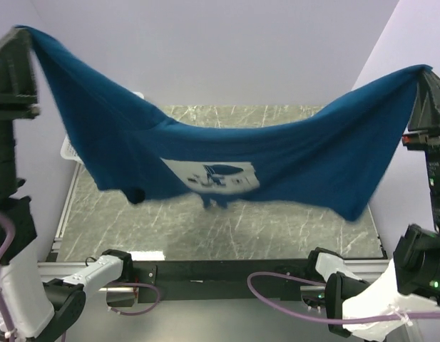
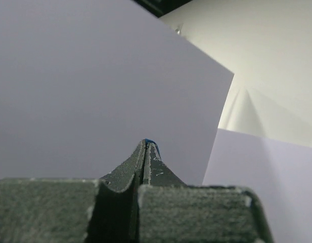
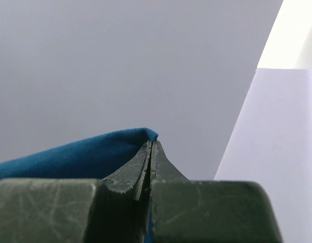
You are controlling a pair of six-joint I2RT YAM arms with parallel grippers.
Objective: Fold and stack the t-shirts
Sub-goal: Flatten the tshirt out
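Left gripper (image 2: 147,144), dark, two-finger: jaws pressed together, a sliver of blue cloth nipped at the tips. Right gripper (image 3: 151,144): likewise closed, on a fuller fold of the same cloth.

Item held: one petrol-blue short-sleeved cotton t-shirt (image 1: 291,153), pale square print (image 1: 212,177) facing forward. It is strung in the air between the two grippers and sags at the middle. Probable purpose: spreading the cloth flat for laying down and folding. Whether the lowest folds touch the surface cannot be told.

Beneath: grey marble-patterned table (image 1: 291,239).

Far left, mostly hidden by the shirt: white plastic mesh basket (image 1: 68,148).
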